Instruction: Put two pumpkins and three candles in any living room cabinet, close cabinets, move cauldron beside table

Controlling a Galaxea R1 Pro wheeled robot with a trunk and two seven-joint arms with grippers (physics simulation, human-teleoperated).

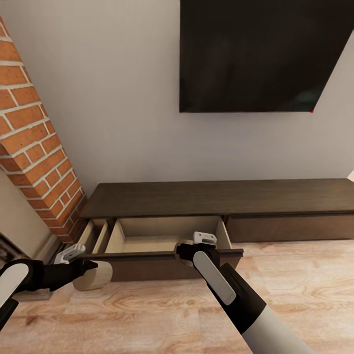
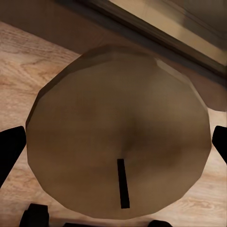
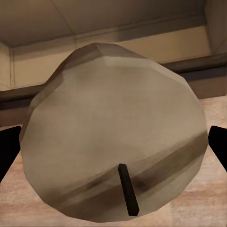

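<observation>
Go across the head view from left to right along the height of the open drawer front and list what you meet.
Left claw → its candle → pulled-out cabinet compartment → right claw and its candle → closed cabinet front.

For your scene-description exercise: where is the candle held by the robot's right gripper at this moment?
In the head view the candle sits in the right gripper, at the front edge of the cabinet's open drawer, right of centre.
</observation>
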